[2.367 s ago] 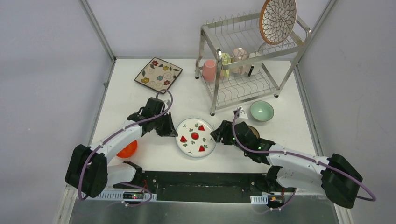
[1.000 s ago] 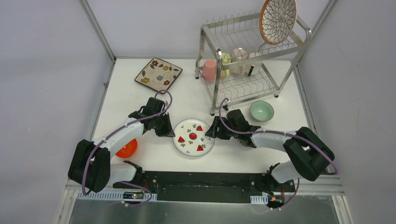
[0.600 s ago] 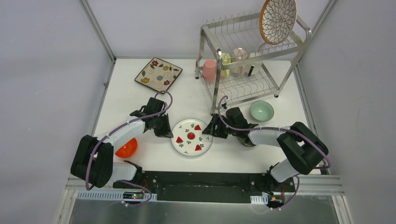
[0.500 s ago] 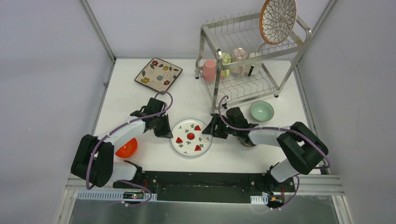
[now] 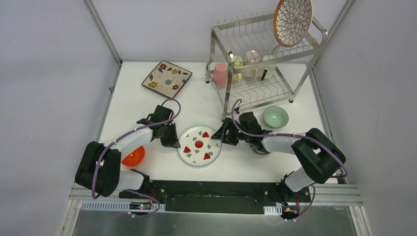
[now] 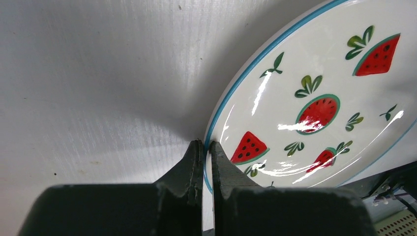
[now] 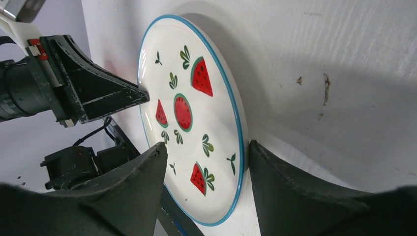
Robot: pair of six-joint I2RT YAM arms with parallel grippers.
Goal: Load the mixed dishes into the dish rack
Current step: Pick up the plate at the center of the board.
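The white plate [image 5: 198,146] with watermelon prints and a blue rim lies on the table between my two grippers. My left gripper [image 5: 173,142] is shut on its left rim; in the left wrist view the fingers [image 6: 196,157] pinch the blue edge of the plate [image 6: 314,93]. My right gripper [image 5: 220,136] is open at the plate's right rim. In the right wrist view its jaws straddle the edge of the plate [image 7: 196,113] without closing. The dish rack [image 5: 231,39] stands at the back right.
The petal-pattern plate [image 5: 293,19] stands on the rack's top tier, with pale cups [image 5: 253,60] below and a pink cup [image 5: 221,73] at the rack's left end. The square floral plate [image 5: 167,77] lies back left. The orange bowl [image 5: 134,157] sits under my left arm, and the mint bowl [image 5: 275,117] before the rack.
My right gripper turned at the plate's right rim. The plate and my left gripper slid a little to the left.
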